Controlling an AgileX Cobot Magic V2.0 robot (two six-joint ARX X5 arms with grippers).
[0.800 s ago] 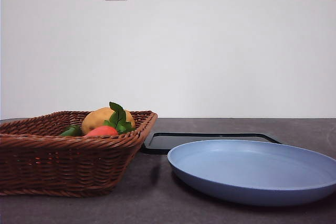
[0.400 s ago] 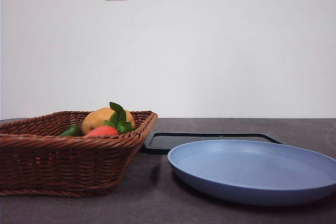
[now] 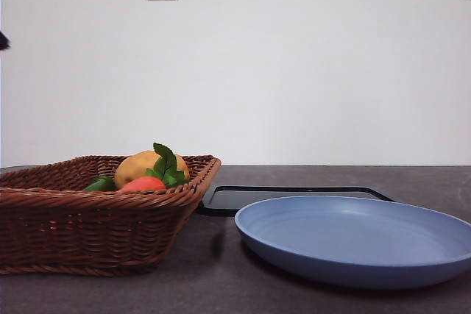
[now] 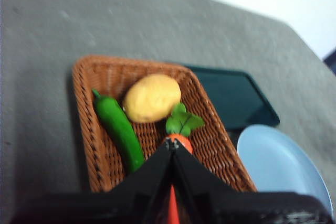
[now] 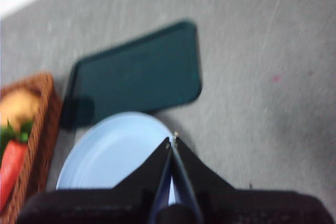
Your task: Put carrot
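From your front view, the basket [image 3: 96, 215] wall hides most of the carrot [image 3: 143, 183], and the picture's left edge cuts the basket off. Under the left gripper [image 4: 171, 148], the closed jaws cover the carrot's tapered end. Beyond the right gripper [image 5: 172, 142], your view is blurred; its jaws hide part of the blue plate [image 5: 113, 150], and the basket is cut by the edge.

Left gripper [image 4: 171, 148] of two matte black jaws, each a broad wedge tapering to a fine pale-edged tip, wide black base below, right gripper [image 5: 172, 142] of the same black wedge shape, blurred dark base.
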